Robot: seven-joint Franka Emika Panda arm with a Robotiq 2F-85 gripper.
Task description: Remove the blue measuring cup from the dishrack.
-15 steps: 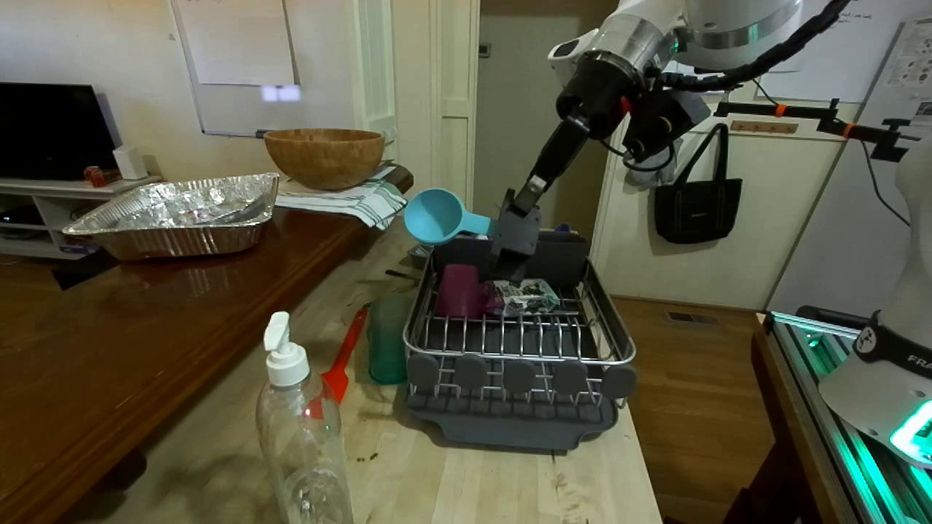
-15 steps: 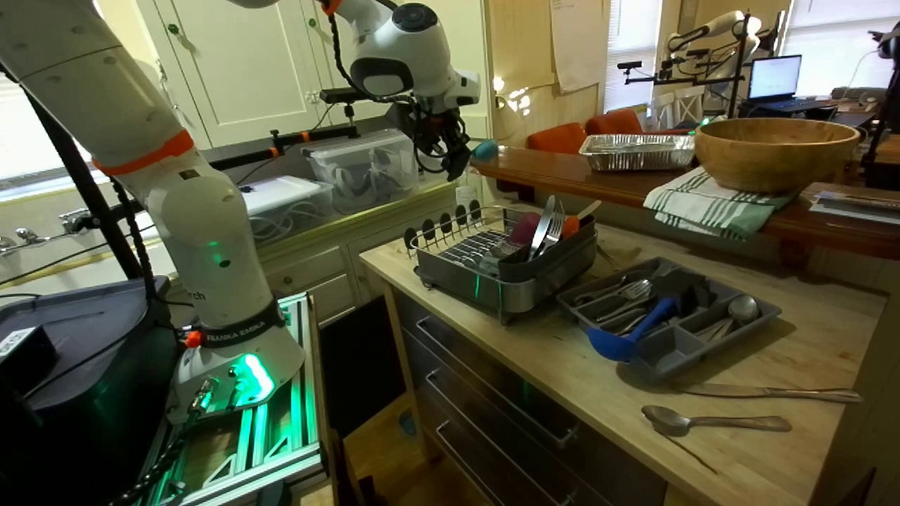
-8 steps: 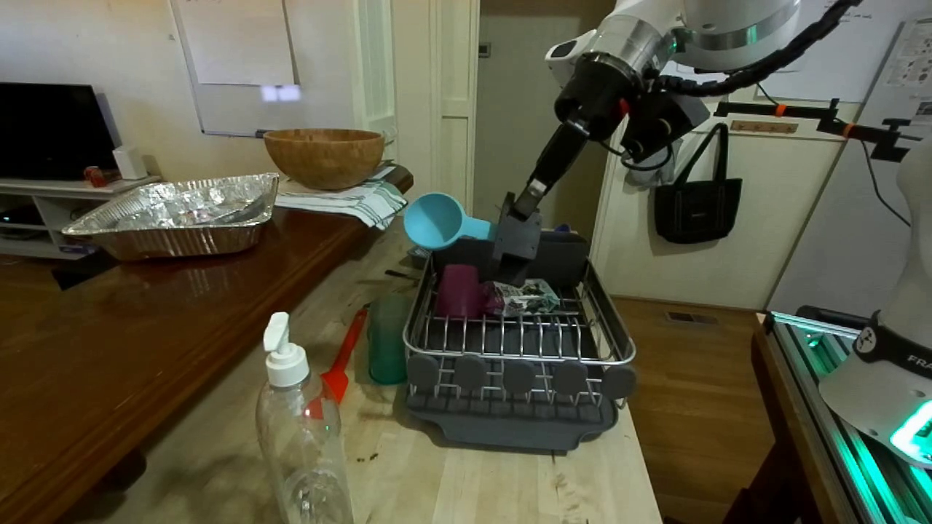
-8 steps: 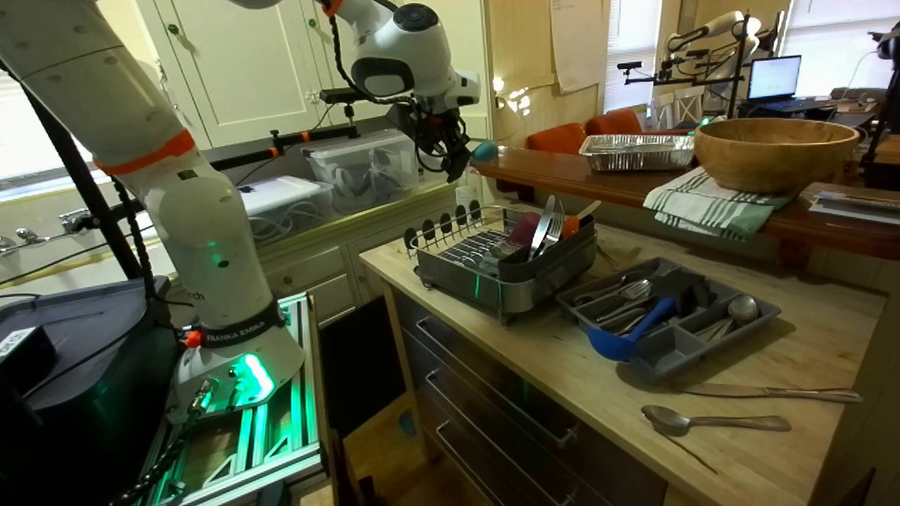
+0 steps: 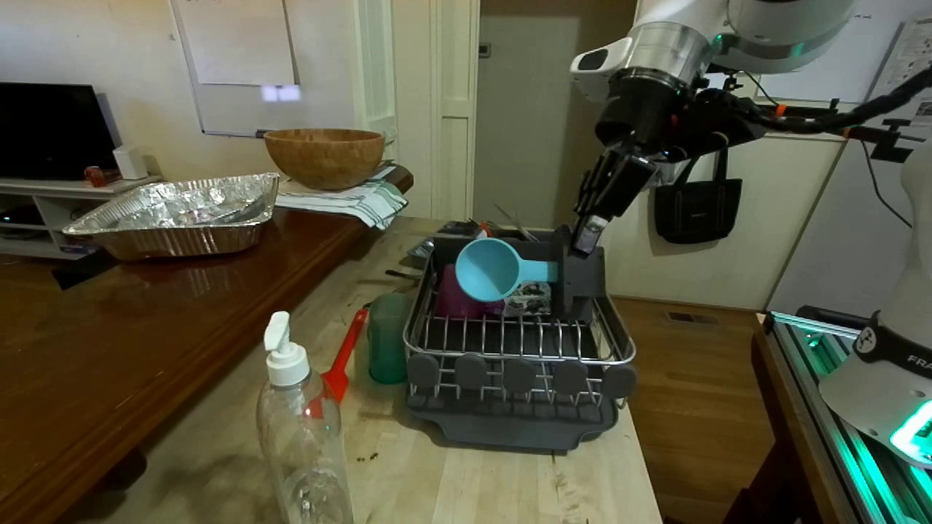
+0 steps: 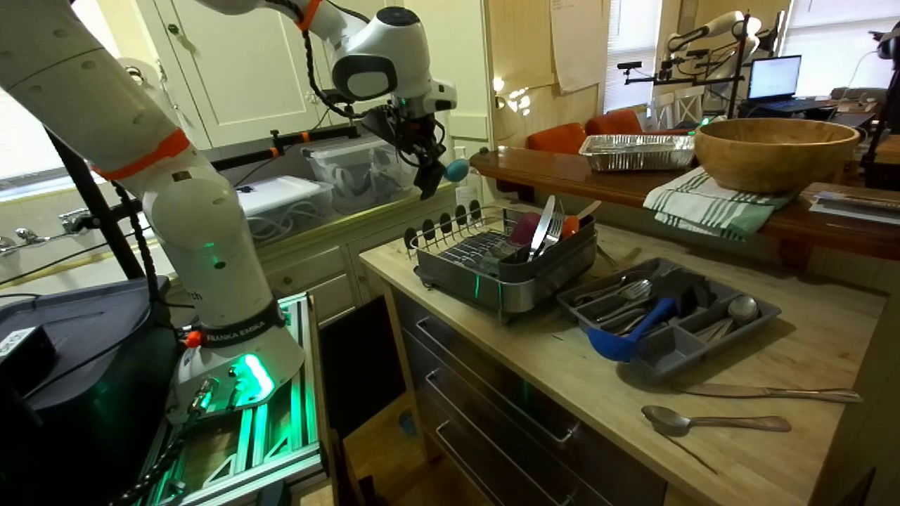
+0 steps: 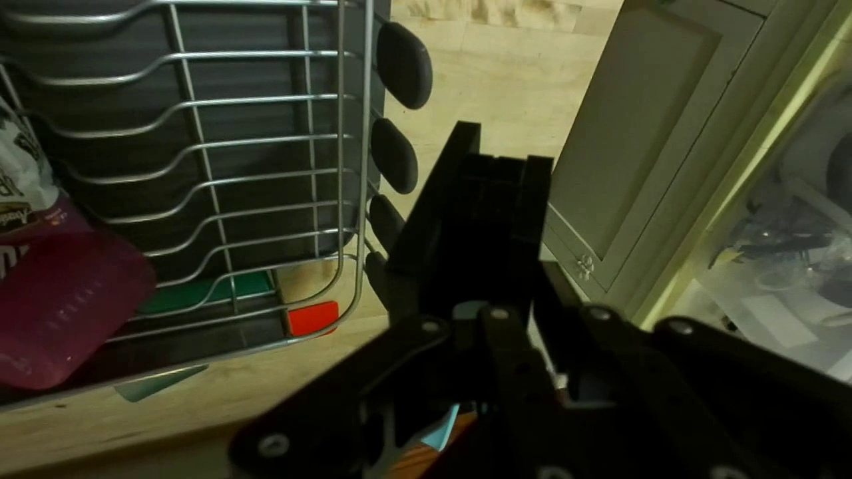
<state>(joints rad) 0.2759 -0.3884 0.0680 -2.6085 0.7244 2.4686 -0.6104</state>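
The light-blue measuring cup (image 5: 486,270) is held by its short handle in my gripper (image 5: 579,284), which is shut on it. In that exterior view the cup overlaps the back of the dark grey dishrack (image 5: 513,422). In an exterior view the cup (image 6: 457,170) and gripper (image 6: 429,180) are in the air above the level of the dishrack (image 6: 520,295). In the wrist view the dark gripper (image 7: 489,159) is above and beside the rack's wire edge (image 7: 363,166). Only a sliver of the cup (image 7: 439,431) shows there; the rest is hidden behind the gripper.
The rack holds a magenta cup (image 5: 453,295), a printed packet (image 5: 528,298) and upright cutlery (image 6: 548,228). A green cup (image 5: 388,338), red spatula (image 5: 346,356) and pump bottle (image 5: 302,437) stand beside it. A cutlery tray (image 6: 675,351) lies on the counter; a wooden bowl (image 6: 773,154) sits above.
My gripper has carried the cup right and down in an exterior view, where it looks slightly larger. In another exterior view both moved left and slightly down. The grip on the handle looks unchanged.
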